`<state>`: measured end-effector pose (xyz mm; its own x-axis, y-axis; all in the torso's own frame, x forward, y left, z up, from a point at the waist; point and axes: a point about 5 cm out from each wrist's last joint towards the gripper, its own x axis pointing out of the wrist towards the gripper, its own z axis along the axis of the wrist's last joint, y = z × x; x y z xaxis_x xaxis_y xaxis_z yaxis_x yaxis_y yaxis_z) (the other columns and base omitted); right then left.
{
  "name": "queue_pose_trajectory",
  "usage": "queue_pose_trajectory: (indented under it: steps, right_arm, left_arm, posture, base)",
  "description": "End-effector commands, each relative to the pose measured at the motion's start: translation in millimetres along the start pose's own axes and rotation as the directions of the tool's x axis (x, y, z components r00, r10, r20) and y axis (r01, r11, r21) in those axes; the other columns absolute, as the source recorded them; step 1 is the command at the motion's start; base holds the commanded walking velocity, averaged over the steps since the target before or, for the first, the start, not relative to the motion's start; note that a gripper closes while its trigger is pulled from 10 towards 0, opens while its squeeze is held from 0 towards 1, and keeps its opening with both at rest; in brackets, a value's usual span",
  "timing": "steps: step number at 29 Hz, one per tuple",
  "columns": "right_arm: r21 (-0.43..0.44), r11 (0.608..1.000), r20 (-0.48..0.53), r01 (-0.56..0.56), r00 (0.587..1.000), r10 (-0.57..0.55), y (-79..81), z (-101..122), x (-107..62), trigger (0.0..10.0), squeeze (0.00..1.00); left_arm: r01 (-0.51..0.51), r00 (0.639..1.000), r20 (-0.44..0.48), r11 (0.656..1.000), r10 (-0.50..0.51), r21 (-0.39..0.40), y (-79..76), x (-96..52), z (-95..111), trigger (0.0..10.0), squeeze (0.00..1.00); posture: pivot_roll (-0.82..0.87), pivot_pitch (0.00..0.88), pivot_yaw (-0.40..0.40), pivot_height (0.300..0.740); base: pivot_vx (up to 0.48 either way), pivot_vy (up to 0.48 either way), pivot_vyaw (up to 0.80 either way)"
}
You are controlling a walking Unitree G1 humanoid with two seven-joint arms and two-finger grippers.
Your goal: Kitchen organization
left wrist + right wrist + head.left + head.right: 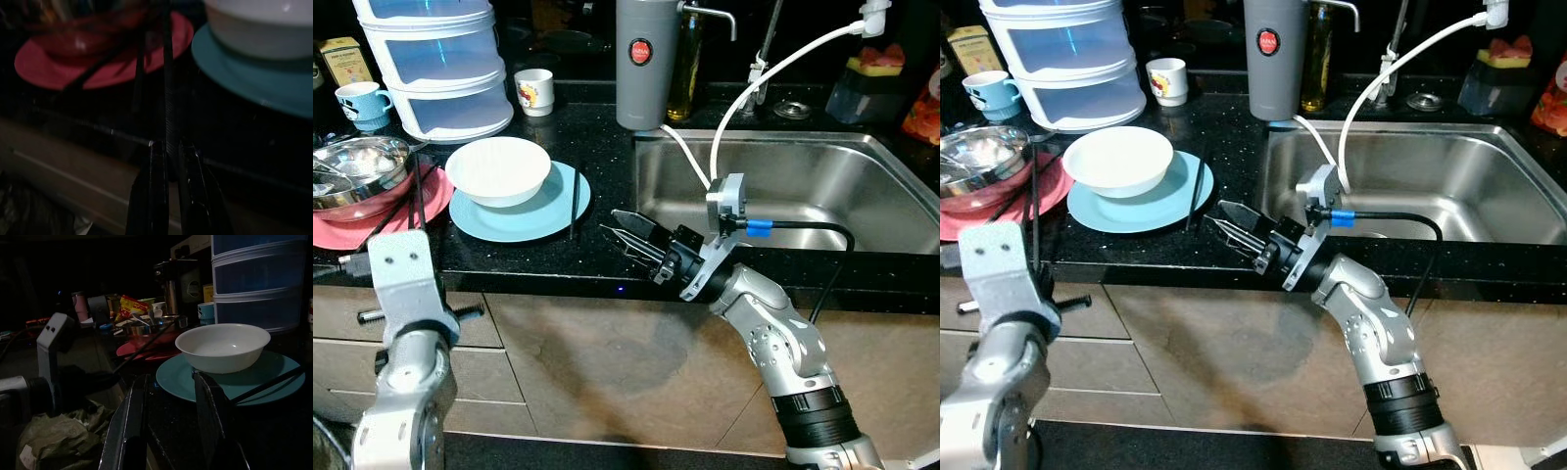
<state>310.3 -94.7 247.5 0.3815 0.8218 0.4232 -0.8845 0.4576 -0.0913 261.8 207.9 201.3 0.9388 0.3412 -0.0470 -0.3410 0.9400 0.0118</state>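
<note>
barely started by the look of it: white bowl point(498, 169) on blue plate point(524, 211), metal bowl point(357, 168) on red plate point(382, 211), all on the tabletop point(597, 147), sink point(822, 186) empty. left gripper point(168, 152) pinches a chopstick point(167, 88); right gripper point(628, 232) spread, near the blue plate, holding nothing.

The steel bowl point(352, 168) is cut off by the frame's left edge
</note>
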Motion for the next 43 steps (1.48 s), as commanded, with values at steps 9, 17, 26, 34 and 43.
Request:
queue_pose_trajectory:
  steps: [9,17,26,34,43]
  right_arm:
    - [-0.005,1.000,0.003,-0.017,1.000,0.017,4.7,2.2,3.3,10.0,0.00]
    - [0.037,0.963,0.108,0.267,0.957,-0.270,-19.6,6.9,10.9,10.0,0.00]
    - [0.222,0.790,0.122,0.571,0.788,-0.604,-43.9,-2.9,3.3,10.0,1.00]
    - [0.335,0.740,0.172,0.583,0.734,-0.656,-45.6,0.1,1.4,10.0,1.00]
    - [0.358,0.749,0.160,0.557,0.754,-0.637,-41.4,0.6,11.8,10.0,0.00]
  left_arm:
    - [0.018,0.988,0.151,0.999,-0.025,0.050,-4.0,2.7,20.1,0.0,0.00]
    - [0.447,0.801,0.386,0.886,-0.458,0.122,-49.0,1.5,63.3,0.0,0.00]
    - [0.842,0.500,0.178,0.524,-0.848,0.131,-81.8,-13.0,41.5,0.0,0.00]
    - [0.873,0.457,0.099,0.467,-0.884,0.138,-77.1,-4.8,28.4,0.0,0.00]
    - [0.924,0.362,0.049,0.366,-0.931,0.109,-82.9,-9.7,20.9,0.0,0.00]
  posture:
    - [0.15,0.087,0.053,0.740]
    - [0.15,0.065,0.046,0.740]
    - [0.15,0.071,0.055,0.740]
    - [0.15,0.073,0.058,0.740]
    - [0.16,0.073,0.058,0.740]
  base:
    - [0.000,0.000,0.00]
    - [0.000,0.000,0.00]
    - [0.000,0.000,0.00]
    - [0.000,0.000,0.00]
    - [0.000,0.000,0.00]
